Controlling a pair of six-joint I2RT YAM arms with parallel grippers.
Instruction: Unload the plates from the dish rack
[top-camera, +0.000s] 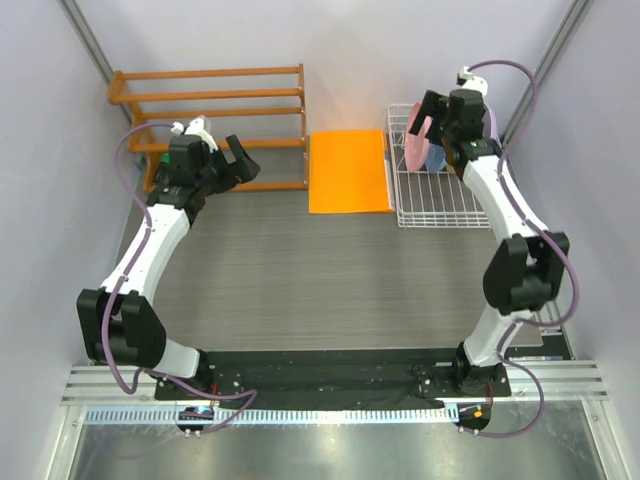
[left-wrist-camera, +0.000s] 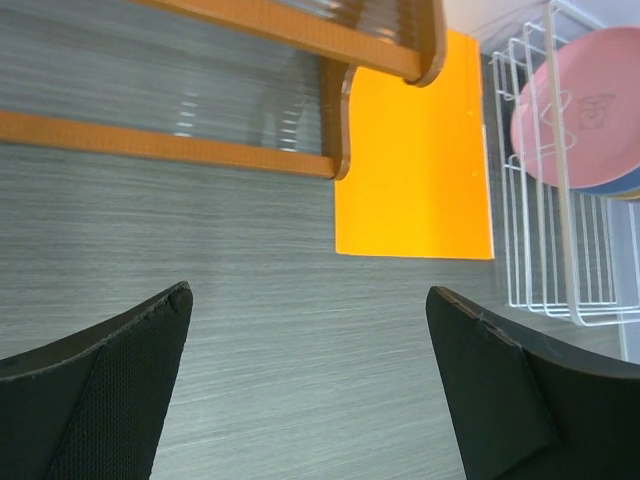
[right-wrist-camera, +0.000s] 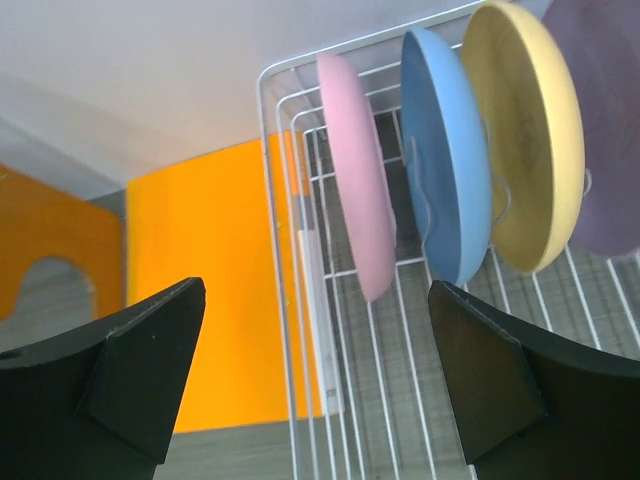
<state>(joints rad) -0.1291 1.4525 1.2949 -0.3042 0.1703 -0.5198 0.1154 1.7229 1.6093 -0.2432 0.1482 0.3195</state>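
While the plates (right-wrist-camera: 440, 170) stand on edge in the dish rack (top-camera: 440, 205) at two o'clock on the bench (top-camera: 320, 280), left gripper (left-wrist-camera: 310, 300) and right gripper (right-wrist-camera: 315, 290) both gape wide, holding nothing.

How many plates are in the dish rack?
4, all upright in the dish rack: pink plate nearest the orange mat, then blue plate, yellow plate, lavender plate last. None seems hidden.

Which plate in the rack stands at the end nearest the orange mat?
The pink plate: it stands first on the side of the orange mat; the light blue plate, yellow plate and lavender plate follow, farther off.
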